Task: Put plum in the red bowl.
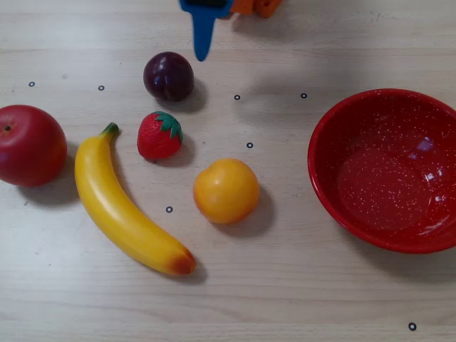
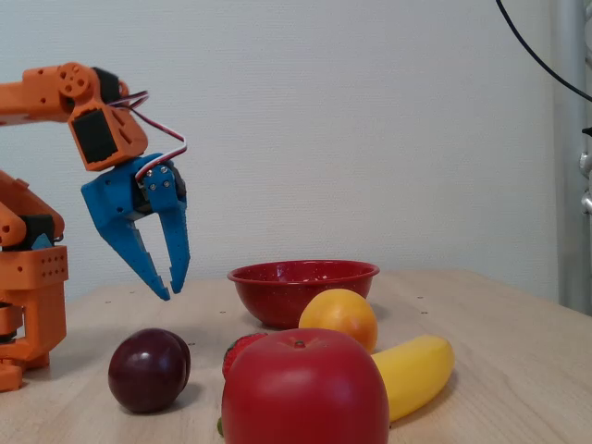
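Note:
The plum [image 1: 169, 75] is a small dark purple fruit lying on the table at the upper left of the overhead view; it also shows low at the left in the fixed view [image 2: 148, 369]. My blue gripper [image 1: 201, 54] enters from the top edge, just up and to the right of the plum. From the side, the gripper [image 2: 174, 291] hangs well above the table, pointing down, tips nearly together and holding nothing. The speckled red bowl [image 1: 324, 128] stands empty at the right, and shows behind the fruit in the fixed view [image 2: 296, 301].
A strawberry [image 1: 159, 135], an orange [image 1: 226, 190], a banana [image 1: 125, 206] and a red apple [image 1: 28, 144] lie below and left of the plum. The arm's orange base [image 2: 32, 296] stands at the left of the fixed view.

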